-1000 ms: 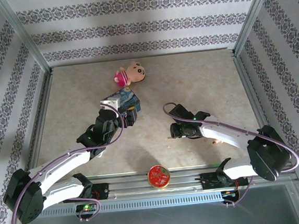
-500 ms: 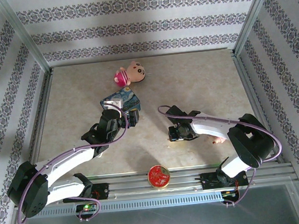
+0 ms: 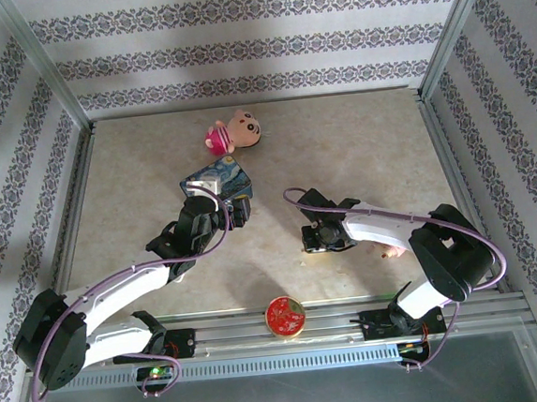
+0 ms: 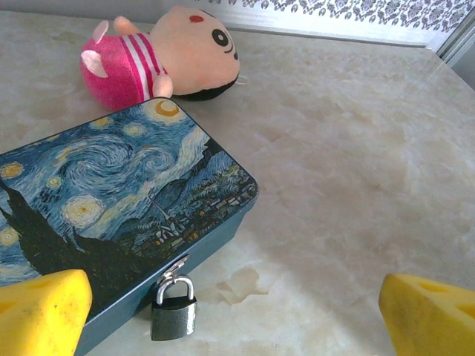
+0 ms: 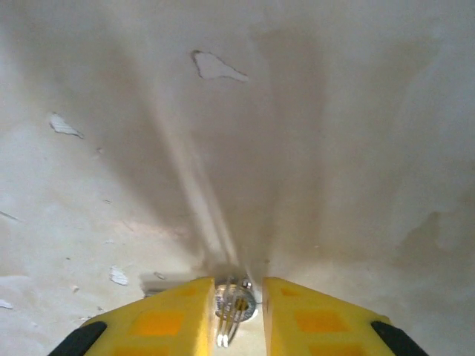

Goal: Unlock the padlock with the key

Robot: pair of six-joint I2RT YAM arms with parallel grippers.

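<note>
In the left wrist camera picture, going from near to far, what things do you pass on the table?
padlock → blue painted tin → plush doll

Soft, even light overhead; right wrist view hazy, perhaps defocused, streaked shadows across the tabletop [image 5: 349,133].

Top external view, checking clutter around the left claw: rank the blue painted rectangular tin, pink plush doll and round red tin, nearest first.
1. Blue painted rectangular tin, just beyond the left claw.
2. Pink plush doll, farther back.
3. Round red tin, on the near side.
</note>
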